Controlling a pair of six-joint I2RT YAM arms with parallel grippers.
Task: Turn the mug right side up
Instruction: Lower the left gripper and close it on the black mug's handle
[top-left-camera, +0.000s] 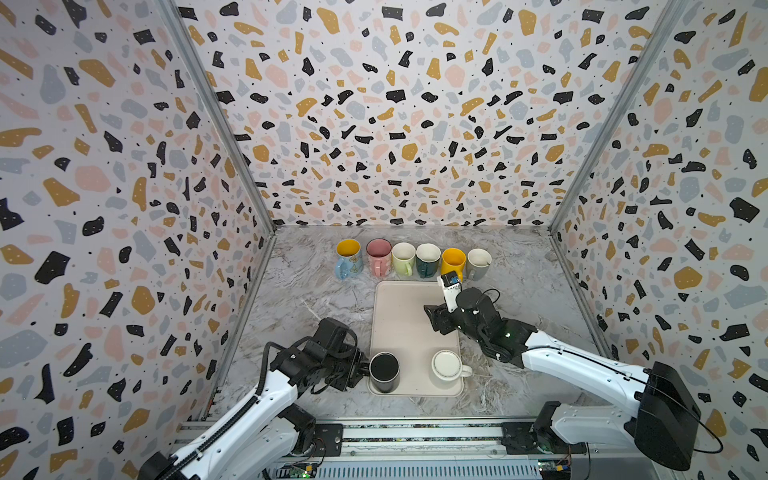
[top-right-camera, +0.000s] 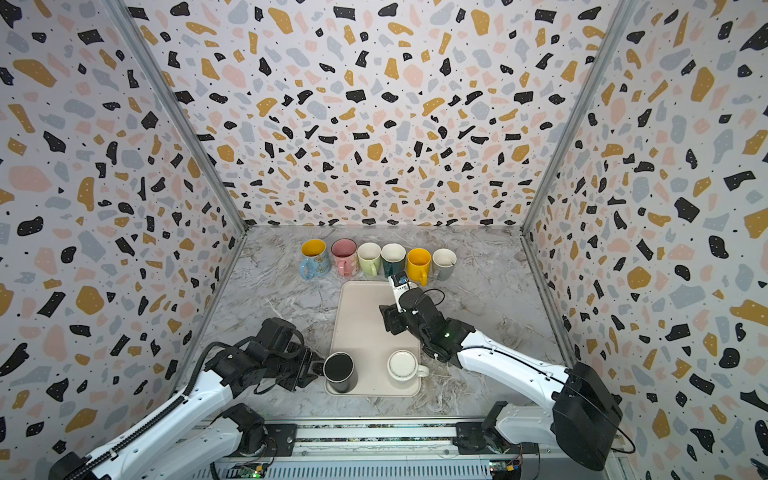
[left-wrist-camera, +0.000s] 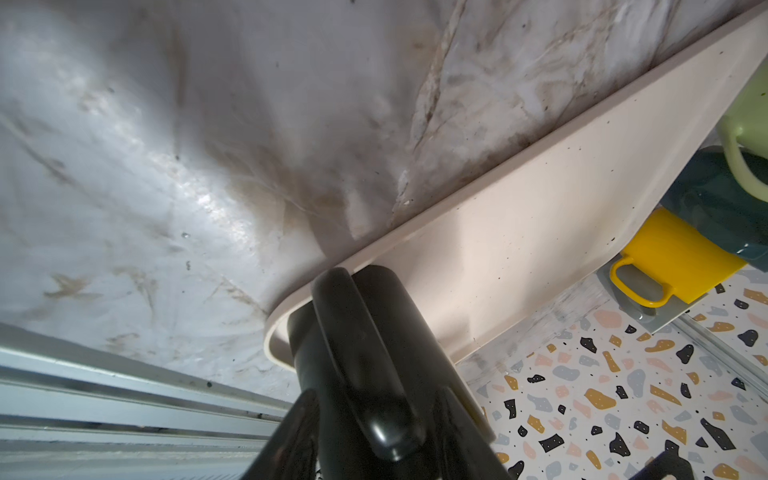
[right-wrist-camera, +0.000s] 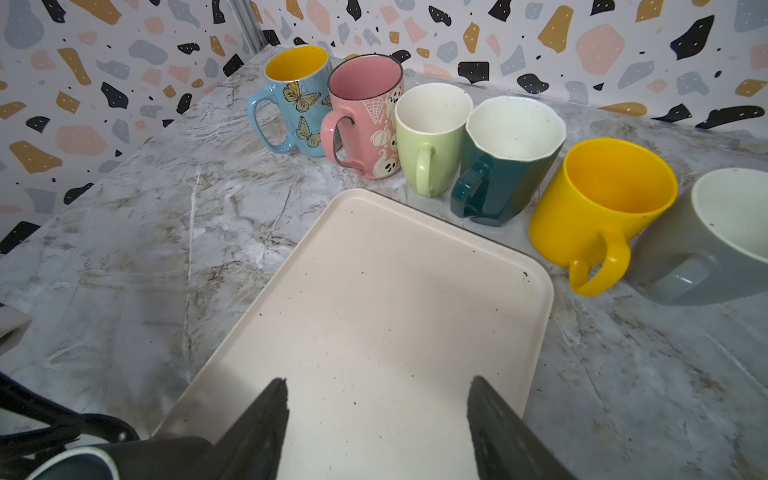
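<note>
A grey-veined marble tabletop (top-left-camera: 307, 299) carries a cream rectangular tray (top-left-camera: 405, 332), which lies lengthwise midway between the left and right edges and closer to the near edge than to the far one. The right gripper (right-wrist-camera: 378, 380) hangs over the tray's right side, toward its far end, with its jaws spread wide, nothing between them and no mug touched. The left gripper (top-left-camera: 362, 371) reaches in from the tabletop's left side to the tray's near left corner. Its fingers stand on either side of the handle of the black mug (top-left-camera: 383, 372), close against it, but dark on dark hides whether they pinch it. Six mugs stand upright in a row just beyond the tray's far edge, handles turned toward the near edge. From left to right they are a blue butterfly mug (right-wrist-camera: 299, 99), a pink mug (right-wrist-camera: 365, 124), a pale green mug (right-wrist-camera: 430, 137), a dark teal mug (right-wrist-camera: 507, 166), a yellow mug (right-wrist-camera: 598, 208) and a grey mug (right-wrist-camera: 715, 249). The black mug stands on end in the tray's near left corner, its top a dark disc ringed by a thin pale line; base or mouth, I cannot tell. The white mug (top-left-camera: 446, 365) sits in the near right corner, apart from it, plainly upside down with its ringed base up and its handle pointing toward the tabletop's right edge.
</note>
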